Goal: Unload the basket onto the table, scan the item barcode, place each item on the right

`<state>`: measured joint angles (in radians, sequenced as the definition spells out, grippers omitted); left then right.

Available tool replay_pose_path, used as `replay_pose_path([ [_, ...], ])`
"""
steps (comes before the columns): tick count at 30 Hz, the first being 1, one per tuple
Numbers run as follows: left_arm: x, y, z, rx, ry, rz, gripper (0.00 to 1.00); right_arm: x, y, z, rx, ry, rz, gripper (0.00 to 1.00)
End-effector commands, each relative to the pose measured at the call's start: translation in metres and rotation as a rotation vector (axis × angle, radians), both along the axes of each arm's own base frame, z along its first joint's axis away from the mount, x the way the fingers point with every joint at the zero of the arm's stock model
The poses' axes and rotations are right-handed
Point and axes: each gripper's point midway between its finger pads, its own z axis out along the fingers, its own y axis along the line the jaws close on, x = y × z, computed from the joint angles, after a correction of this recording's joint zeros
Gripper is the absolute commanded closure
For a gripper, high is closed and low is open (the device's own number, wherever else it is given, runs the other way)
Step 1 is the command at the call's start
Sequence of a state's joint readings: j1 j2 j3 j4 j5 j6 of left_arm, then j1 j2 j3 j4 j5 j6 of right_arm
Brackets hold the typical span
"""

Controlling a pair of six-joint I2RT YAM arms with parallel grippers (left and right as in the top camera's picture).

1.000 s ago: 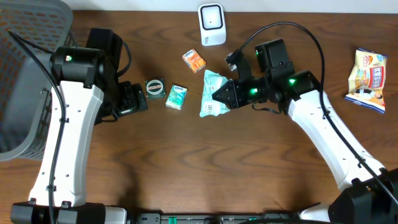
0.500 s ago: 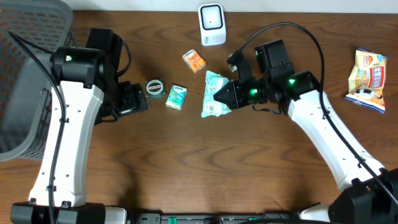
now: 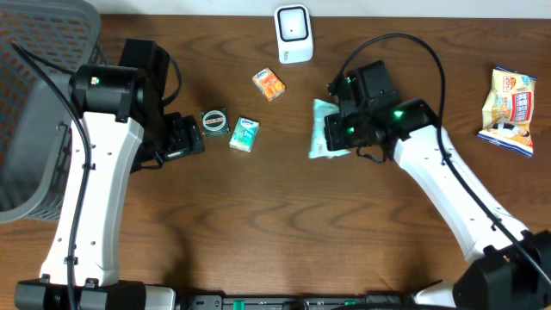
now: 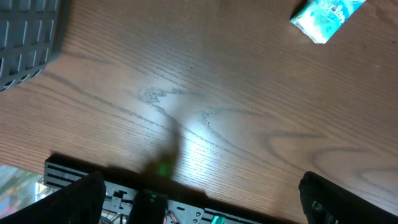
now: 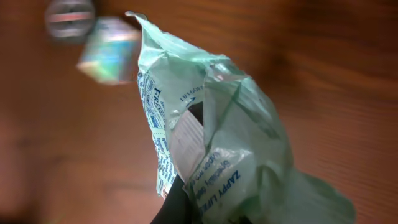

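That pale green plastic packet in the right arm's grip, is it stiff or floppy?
Probably floppy: the pale green plastic packet is creased and bends above the right pincer. Likely light, as one pinch holds it. Its glossy film may slip.

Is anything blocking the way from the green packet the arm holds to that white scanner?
Nothing visible does. The stretch between the green packet and the white scanner is bare; the small orange box lies left of that line.

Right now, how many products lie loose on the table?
4: an orange box near the scanner, a square dark green packet, a teal box beside it, a snack bag far right. The green pouch is held. Others may be hidden.
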<state>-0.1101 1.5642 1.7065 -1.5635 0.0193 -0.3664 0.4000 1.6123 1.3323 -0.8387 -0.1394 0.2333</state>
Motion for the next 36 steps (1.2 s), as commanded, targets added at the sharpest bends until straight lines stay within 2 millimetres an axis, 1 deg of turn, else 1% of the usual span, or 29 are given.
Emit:
replay_pose_path([
  [1,0.000,0.003,-0.001,0.013,0.006,0.005,0.02,0.021,-0.065,-0.021,-0.416,-0.087,-0.178,0.99],
  [4,0.000,0.003,-0.001,0.013,0.006,0.005,0.02,0.026,-0.094,-0.036,-0.626,-0.087,-0.221,0.99],
  [8,0.000,0.003,-0.001,0.013,0.006,0.005,0.02,0.031,-0.132,-0.048,-0.926,-0.095,-0.260,0.99],
  [10,0.000,0.003,-0.001,0.013,0.006,0.005,0.02,0.031,-0.144,-0.052,-1.042,-0.089,-0.257,0.99],
  [12,0.000,0.003,-0.001,0.013,0.006,0.005,0.02,0.029,-0.148,-0.064,-1.085,-0.059,-0.237,0.99],
  [13,0.000,0.003,-0.001,0.013,0.006,0.005,0.02,0.028,-0.146,-0.072,-1.080,-0.037,-0.224,0.98],
  [16,0.000,0.003,-0.001,0.013,0.006,0.005,0.02,0.020,-0.139,-0.097,-1.039,0.044,-0.179,0.92],
  [18,0.000,0.003,-0.001,0.013,0.006,0.005,0.02,0.011,-0.137,-0.114,-1.023,0.113,-0.143,0.83],
  [19,0.000,0.003,-0.001,0.013,0.006,0.005,0.02,0.008,-0.135,-0.119,-1.014,0.135,-0.132,0.75],
  [20,0.000,0.003,-0.001,0.013,0.006,0.005,0.02,0.002,-0.131,-0.127,-0.988,0.171,-0.114,0.62],
  [21,0.000,0.003,-0.001,0.013,0.006,0.005,0.02,-0.001,-0.128,-0.129,-0.970,0.190,-0.104,0.57],
  [24,0.000,0.003,-0.001,0.013,0.006,0.005,0.02,-0.018,-0.111,-0.138,-0.882,0.269,-0.061,0.51],
  [25,0.000,0.003,-0.001,0.013,0.006,0.005,0.03,-0.023,-0.102,-0.140,-0.843,0.297,-0.043,0.48],
  [27,0.000,0.003,-0.001,0.013,0.006,0.005,0.02,-0.031,-0.085,-0.141,-0.763,0.345,-0.016,0.43],
  [30,0.000,0.003,-0.001,0.013,0.006,0.005,0.02,-0.038,-0.051,-0.137,-0.598,0.411,0.017,0.44],
  [31,0.000,0.003,-0.001,0.013,0.006,0.005,0.02,-0.037,-0.039,-0.132,-0.544,0.424,0.024,0.44],
  [33,0.000,0.003,-0.001,0.013,0.006,0.005,0.02,-0.032,-0.026,-0.119,-0.484,0.427,0.030,0.43],
  [35,0.000,0.003,-0.001,0.013,0.006,0.005,0.02,-0.025,-0.021,-0.104,-0.471,0.415,0.029,0.38],
  [36,0.000,0.003,-0.001,0.013,0.006,0.005,0.02,-0.020,-0.019,-0.094,-0.468,0.406,0.030,0.34],
])
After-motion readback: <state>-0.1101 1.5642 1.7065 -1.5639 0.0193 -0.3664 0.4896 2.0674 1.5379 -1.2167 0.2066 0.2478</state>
